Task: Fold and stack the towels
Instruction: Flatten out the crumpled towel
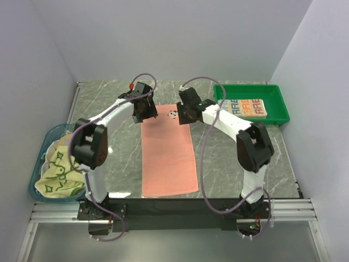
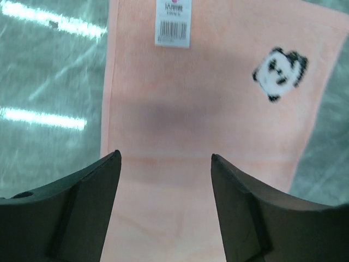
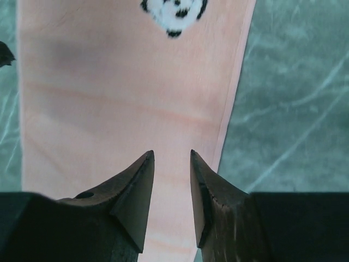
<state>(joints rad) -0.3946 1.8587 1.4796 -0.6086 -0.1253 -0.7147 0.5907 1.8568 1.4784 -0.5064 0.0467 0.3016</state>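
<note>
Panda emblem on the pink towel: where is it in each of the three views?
Top external: panda emblem near the centre, at the far end.
Left wrist: emblem upper right.
Right wrist: emblem at top edge, middle, partly cut off.
Shared landmark: the pink towel that bears it.

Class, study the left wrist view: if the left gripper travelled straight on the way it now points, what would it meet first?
Most likely the flat salmon-pink cloth towel with the panda emblem, which fills the gap between the left gripper's open fingers. How far off it lies is unclear.
</note>
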